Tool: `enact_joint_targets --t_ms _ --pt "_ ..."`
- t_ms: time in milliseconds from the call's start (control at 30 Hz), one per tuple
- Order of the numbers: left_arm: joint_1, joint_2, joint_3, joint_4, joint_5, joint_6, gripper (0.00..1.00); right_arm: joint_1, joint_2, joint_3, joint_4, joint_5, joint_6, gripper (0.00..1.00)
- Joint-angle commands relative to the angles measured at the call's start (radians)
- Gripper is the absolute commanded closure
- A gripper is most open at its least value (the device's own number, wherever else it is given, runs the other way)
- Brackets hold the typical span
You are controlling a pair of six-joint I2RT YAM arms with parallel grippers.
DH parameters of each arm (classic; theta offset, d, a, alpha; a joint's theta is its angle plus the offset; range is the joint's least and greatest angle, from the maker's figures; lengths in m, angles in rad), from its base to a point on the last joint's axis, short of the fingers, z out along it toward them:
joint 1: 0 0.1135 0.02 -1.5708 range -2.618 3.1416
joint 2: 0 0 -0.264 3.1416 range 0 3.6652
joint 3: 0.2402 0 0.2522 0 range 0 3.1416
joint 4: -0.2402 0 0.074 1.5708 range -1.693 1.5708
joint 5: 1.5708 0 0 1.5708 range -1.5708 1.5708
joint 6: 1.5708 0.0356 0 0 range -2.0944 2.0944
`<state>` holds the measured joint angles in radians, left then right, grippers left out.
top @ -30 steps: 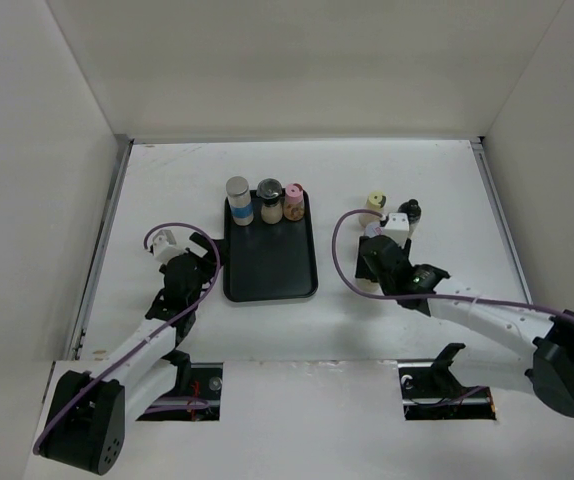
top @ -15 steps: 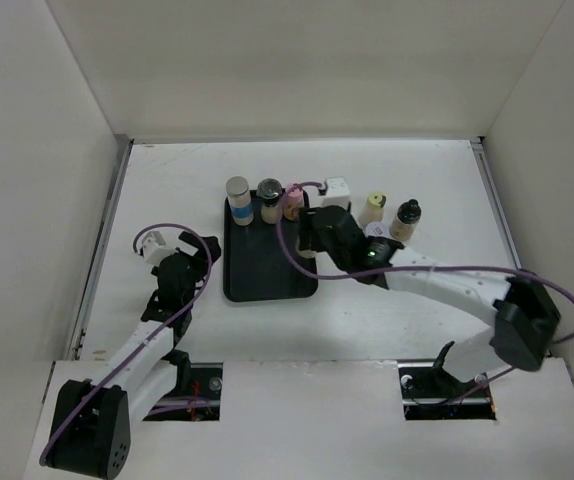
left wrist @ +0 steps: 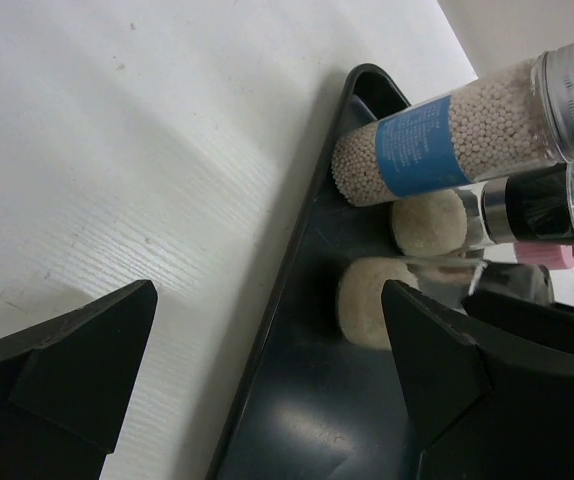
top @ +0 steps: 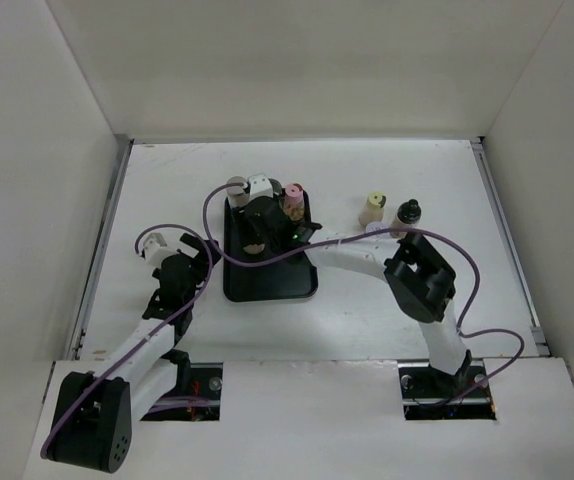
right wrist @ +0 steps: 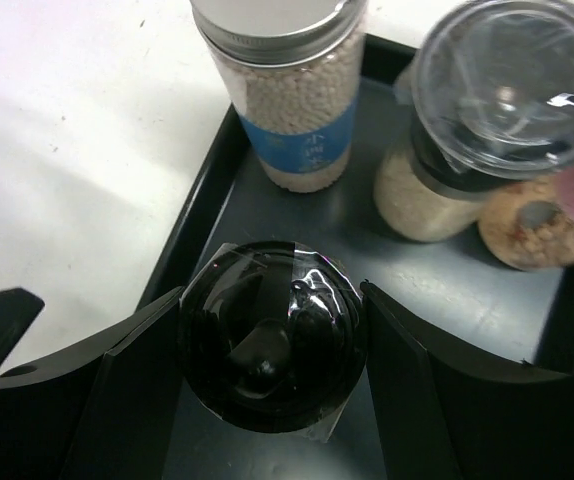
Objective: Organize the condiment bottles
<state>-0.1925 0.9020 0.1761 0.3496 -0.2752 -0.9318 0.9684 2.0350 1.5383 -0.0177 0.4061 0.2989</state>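
Observation:
My right gripper [right wrist: 272, 345] is shut on a black-lidded jar [right wrist: 267, 330] with pale contents, low over the left part of the black tray [right wrist: 212, 200]. Behind it in the tray stand a blue-banded grey-capped bottle [right wrist: 292, 100], a clear-lidded jar [right wrist: 487, 110] and a pink-capped jar [right wrist: 557, 220]. From above, the right gripper [top: 254, 240] covers the tray's back left. My left gripper [left wrist: 267, 300] is open and empty at the tray's left rim [left wrist: 297, 260]. A pale-yellow-capped bottle [top: 372, 208] and a black-capped bottle [top: 407, 213] stand on the table right of the tray.
The right arm [top: 367, 255] stretches across the table from the right, over the tray's right rim. White walls enclose the table on three sides. The tray's front half [top: 272, 280] holds nothing.
My right arm has swung left from beside the two loose bottles to over the tray's back left, carrying the black-lidded jar. My left arm has drawn back slightly.

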Motion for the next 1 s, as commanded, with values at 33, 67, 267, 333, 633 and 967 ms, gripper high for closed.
enact_joint_targets --t_ms 33,67,267,333,633,967 --pt "-0.009 0.001 0.002 0.051 0.002 -0.002 0.00 0.002 0.028 0.114 0.088 -0.029 0.005 0.43" --pt "-0.011 0.008 0.005 0.051 0.002 -0.002 0.00 0.003 0.040 0.124 0.088 -0.036 0.006 0.41" --pt "-0.011 0.006 0.003 0.055 0.002 -0.001 0.00 0.006 0.068 0.144 0.082 -0.052 0.045 0.20" --pt "-0.009 0.012 0.003 0.055 0.011 -0.001 0.00 0.006 0.036 0.126 0.088 -0.059 0.052 0.11" --pt "-0.012 0.003 0.000 0.057 0.007 0.001 0.00 -0.004 -0.387 -0.232 0.177 -0.036 0.025 0.18" --pt "-0.029 0.017 0.008 0.060 0.002 0.001 0.00 -0.199 -0.872 -0.762 -0.028 0.206 0.065 0.45"
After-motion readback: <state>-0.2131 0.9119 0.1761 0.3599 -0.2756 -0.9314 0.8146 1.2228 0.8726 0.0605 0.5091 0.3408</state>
